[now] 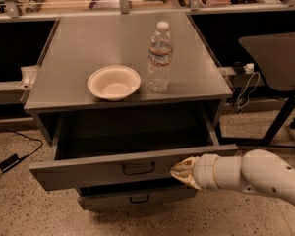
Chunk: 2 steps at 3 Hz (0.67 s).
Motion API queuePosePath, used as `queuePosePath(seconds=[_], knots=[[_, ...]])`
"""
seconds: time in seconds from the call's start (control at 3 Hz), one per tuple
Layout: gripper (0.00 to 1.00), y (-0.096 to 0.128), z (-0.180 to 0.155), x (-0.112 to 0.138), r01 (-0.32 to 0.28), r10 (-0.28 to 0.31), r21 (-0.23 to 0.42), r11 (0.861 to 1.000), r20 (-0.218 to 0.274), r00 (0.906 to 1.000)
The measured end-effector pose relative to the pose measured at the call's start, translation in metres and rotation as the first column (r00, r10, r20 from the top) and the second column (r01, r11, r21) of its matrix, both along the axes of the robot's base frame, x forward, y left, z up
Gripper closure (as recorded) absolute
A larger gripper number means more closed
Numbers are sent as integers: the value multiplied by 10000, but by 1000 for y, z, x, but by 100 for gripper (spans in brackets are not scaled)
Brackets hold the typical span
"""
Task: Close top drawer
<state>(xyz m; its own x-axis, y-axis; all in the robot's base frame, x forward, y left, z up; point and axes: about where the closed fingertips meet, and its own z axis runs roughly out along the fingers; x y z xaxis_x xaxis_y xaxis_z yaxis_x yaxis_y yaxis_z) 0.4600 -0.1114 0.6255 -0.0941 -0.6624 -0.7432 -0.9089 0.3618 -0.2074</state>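
Note:
The top drawer (88, 171) is a wide grey drawer pulled out from the cabinet, its inside dark and empty as far as it shows. A small dark loop handle (138, 168) sits at the centre of its front. My gripper (179, 171) comes in from the right on a white arm and rests against the drawer front, just right of the handle. A second, lower drawer (137, 196) with a like handle shows below, slightly out.
On the cabinet top (88, 53) stand a white paper bowl (114, 82) and a clear water bottle (160, 57). A dark side table on a metal stand (280, 58) is at the right. A black cable and adapter (11, 162) lie on the floor at the left.

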Motion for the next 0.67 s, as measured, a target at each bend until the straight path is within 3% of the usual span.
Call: queuePosePath(seconds=[0.33,0.67], knots=[[100,-11,7,24,-468,431,369,9982,960,9944],[100,-20,5,37,-532,453,620,9967,1218,9915]])
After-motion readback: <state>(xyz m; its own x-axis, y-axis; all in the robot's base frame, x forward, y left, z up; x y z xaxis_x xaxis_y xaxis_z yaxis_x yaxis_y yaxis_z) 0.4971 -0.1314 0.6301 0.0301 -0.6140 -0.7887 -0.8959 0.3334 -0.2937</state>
